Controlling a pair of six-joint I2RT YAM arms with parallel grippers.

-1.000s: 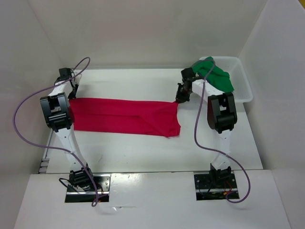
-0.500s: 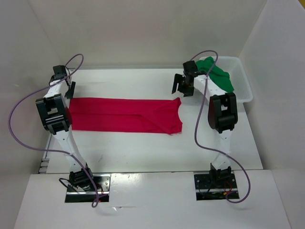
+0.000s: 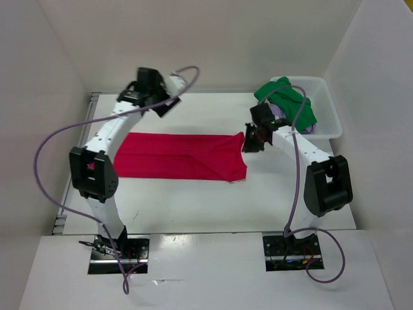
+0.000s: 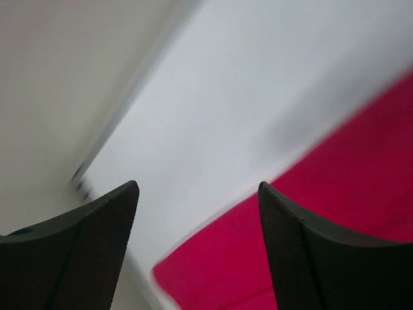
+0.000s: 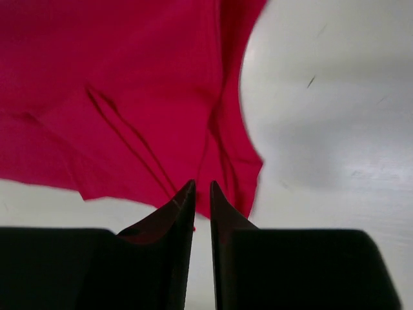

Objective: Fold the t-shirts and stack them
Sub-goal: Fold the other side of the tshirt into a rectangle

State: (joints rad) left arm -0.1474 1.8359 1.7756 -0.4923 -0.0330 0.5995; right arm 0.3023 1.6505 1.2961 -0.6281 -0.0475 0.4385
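Lying flat, unlabelled red t-shirt (image 3: 181,155) beside green t-shirt (image 3: 288,102)

- Top view: bright, even, diffuse light; only soft shadows under the arms on the white matte table (image 3: 193,200); no glare.
- Left wrist view: heavy motion blur, the flat bright red cloth shirt (image 4: 335,219) smeared.
- Right wrist view: mild blur, near black fingers (image 5: 184,213) soft.

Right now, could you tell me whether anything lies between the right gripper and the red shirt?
Nothing visible does. The right gripper hangs just past the red shirt's right edge, with only bare table around that edge. The basket holding the green shirt sits farther back and right.
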